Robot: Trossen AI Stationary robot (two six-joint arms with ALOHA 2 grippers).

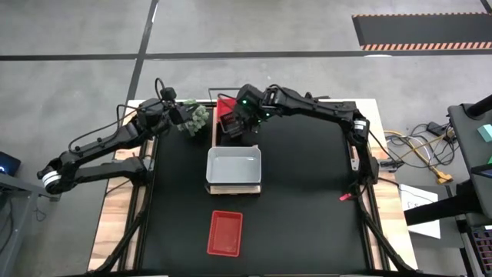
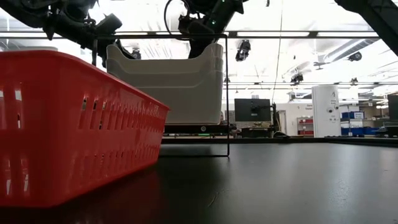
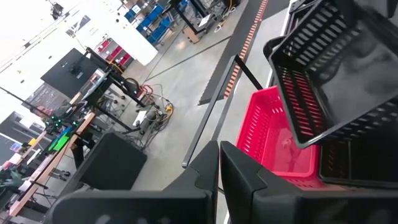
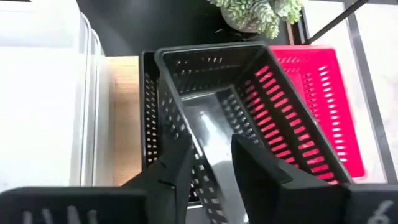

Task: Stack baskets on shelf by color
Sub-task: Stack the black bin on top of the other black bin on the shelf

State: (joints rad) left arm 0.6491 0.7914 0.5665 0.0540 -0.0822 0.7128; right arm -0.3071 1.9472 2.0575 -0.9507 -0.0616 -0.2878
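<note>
My right gripper (image 4: 211, 174) is over the far part of the wooden shelf (image 4: 124, 118), partly open around the wall of a black basket (image 4: 249, 93). That basket is tilted above a second black basket (image 4: 148, 124), which sits on the plank. A red basket (image 4: 323, 106) stands beyond them at the shelf's far end. A stack of white baskets (image 1: 234, 165) fills the shelf's near end. Another red basket (image 1: 225, 232) rests on the black table, close to the near edge. My left gripper (image 3: 219, 168) is shut and empty, up by the green plant (image 1: 197, 118), left of the shelf. My right gripper is opening around one long slotted wall of the upper black basket. One finger (image 4: 252, 165) is inside the basket and the other (image 4: 174, 171) is outside. The fingers come from above. The basket is tilted, above the lower black basket (image 3: 354, 165); whether they touch I cannot tell.
The green plant (image 4: 258, 12) stands just left of the shelf's far end, between my two grippers. A thin dark wire frame (image 2: 227, 93) rises at the shelf's end. Bare black tabletop (image 1: 307, 200) lies right of the shelf and around the loose red basket.
</note>
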